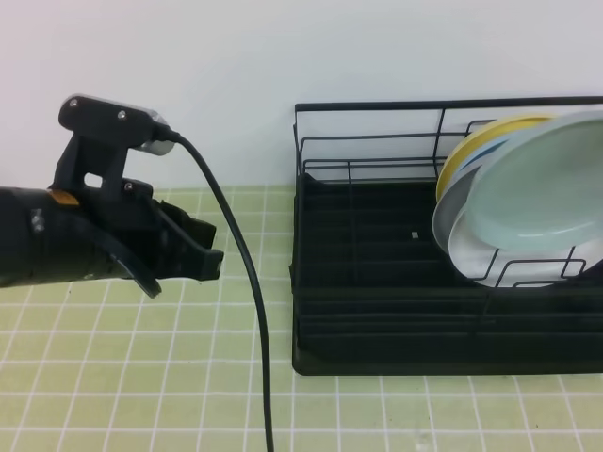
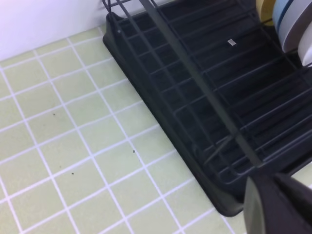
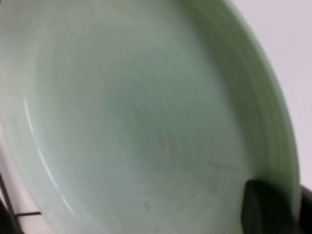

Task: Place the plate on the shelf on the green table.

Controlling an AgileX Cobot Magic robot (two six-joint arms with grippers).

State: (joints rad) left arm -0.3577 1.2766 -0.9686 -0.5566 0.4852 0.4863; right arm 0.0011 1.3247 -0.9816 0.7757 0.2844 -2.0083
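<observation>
Green table (image 1: 141, 377) w/ white wall behind carries the shelf (image 1: 377, 282); the plate (image 1: 546, 184) leans at its right end against a white plate (image 1: 452, 226), not yet clearly settled. Right gripper (image 3: 273, 207) seems pinching the plate rim, so release is left. Left gripper (image 1: 203, 254) is pressed together, empty, beside the shelf.
</observation>
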